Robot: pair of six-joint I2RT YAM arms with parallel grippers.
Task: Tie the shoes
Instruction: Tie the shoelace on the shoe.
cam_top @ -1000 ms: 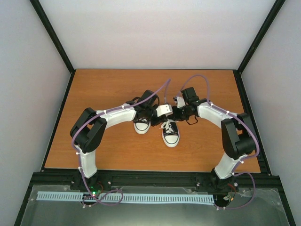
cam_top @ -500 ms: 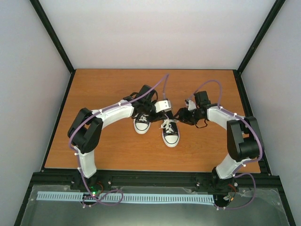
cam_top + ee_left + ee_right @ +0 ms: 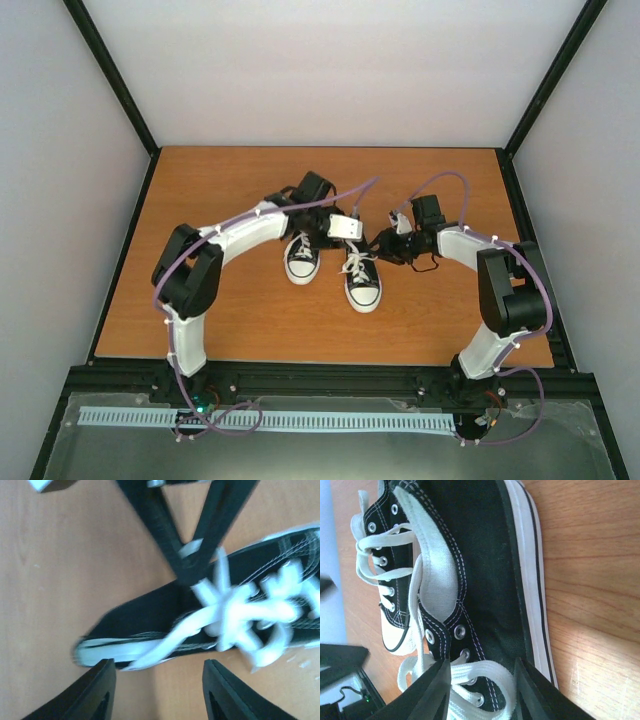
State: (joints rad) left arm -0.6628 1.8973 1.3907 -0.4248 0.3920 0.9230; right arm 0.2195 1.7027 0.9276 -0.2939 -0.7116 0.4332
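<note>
- The right-side sneaker (image 3: 363, 283), a small black canvas low-top with a white rubber toe cap and white sole, stands near the middle of the orange-brown wooden bench (image 3: 200, 200). Its toe points toward the arm bases.
- The left-side sneaker (image 3: 302, 262), its matching twin, sits just beside the right-side sneaker on the left arm's side. It is a little farther from the bases and points the same way.
- The long white laces (image 3: 240, 612) of the right-side sneaker lie in a loose, blurred bunch over its tongue. One strand runs down over its side near the heel.
- The left hand (image 3: 157, 672) hovers above the heel end of the right-side sneaker. Its fingers are well apart and nothing is between them.
- The right hand (image 3: 481, 667) is low at the right-side sneaker's outer side, by the top eyelets. Its fingers stand partly apart with a loop of lace lying in the gap, and I cannot tell whether they press on that loop.
- In the left wrist view, the right hand's black fingers (image 3: 150, 520) reach down to the right-side sneaker's opening.
</note>
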